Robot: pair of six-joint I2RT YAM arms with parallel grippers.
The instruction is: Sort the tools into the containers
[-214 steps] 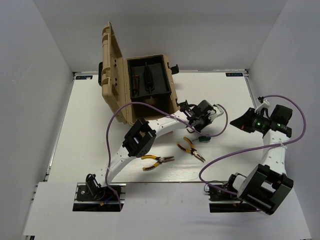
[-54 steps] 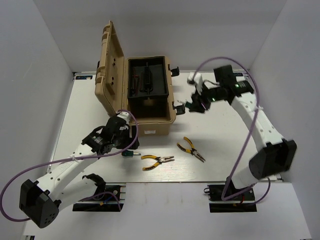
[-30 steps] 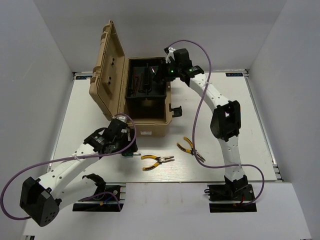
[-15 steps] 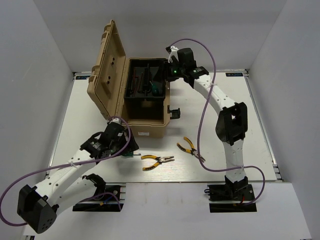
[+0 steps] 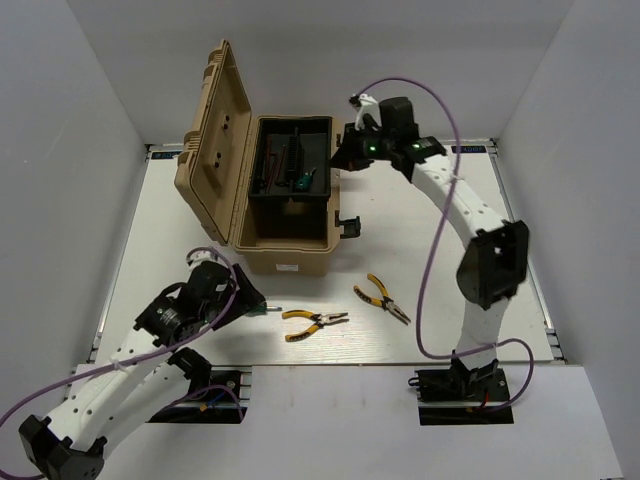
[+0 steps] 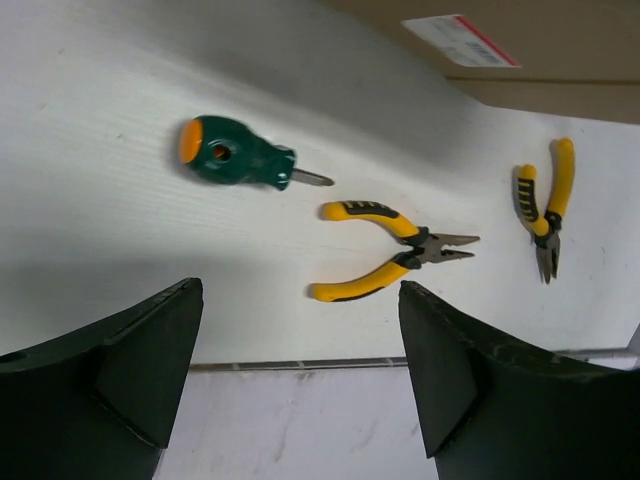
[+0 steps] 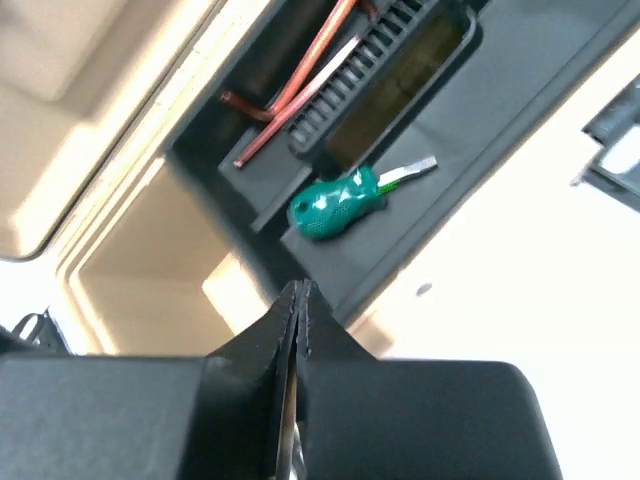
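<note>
Robotics laboratory test cell. A white tabletop point(image 5: 450, 260) is enclosed by plain white panels point(image 5: 60, 150) at left, right and rear. A left arm point(image 5: 120, 368) and right arm point(image 5: 462, 195) are bolted at the frame's lower edge.

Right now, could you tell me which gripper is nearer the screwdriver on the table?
Left. The left gripper hovers right by that screwdriver; the right gripper is far off at the toolbox.

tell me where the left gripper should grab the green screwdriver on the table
Probably take the screwdriver by its fat green handle, from straight above, with the left gripper closing across its width. It lies flat, and the thin shaft offers little to pinch.
</note>
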